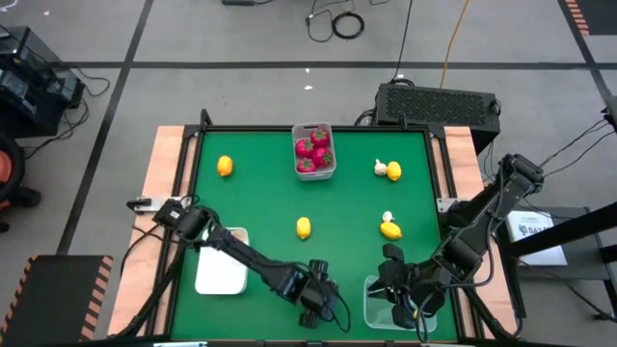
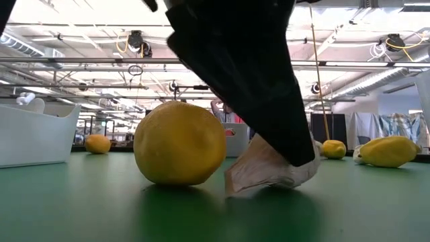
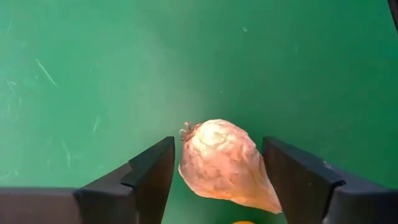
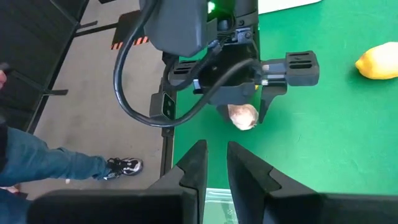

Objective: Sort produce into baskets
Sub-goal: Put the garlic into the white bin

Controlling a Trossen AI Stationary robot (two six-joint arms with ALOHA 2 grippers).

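A whitish-beige garlic bulb (image 3: 221,165) lies on its side on the green table near the front edge. My left gripper (image 1: 313,289) is open, pointing down over it, one finger on each side with a small gap to each; it also shows in the right wrist view (image 4: 242,116). My right gripper (image 1: 395,281) hangs over the clear tub (image 1: 378,310), its fingers (image 4: 198,163) nearly together and holding nothing. Several red pieces fill the grey-white bin (image 1: 313,151). The white tray (image 1: 222,262) stands at the front left.
Lemons lie at the far left (image 1: 225,166), mid-table (image 1: 304,227) and right (image 1: 390,229), with one (image 1: 393,171) beside a garlic bulb (image 1: 380,167). Another garlic bulb (image 1: 388,217) is at the right. In the low view another lemon (image 2: 180,142) sits just left of the garlic (image 2: 269,168).
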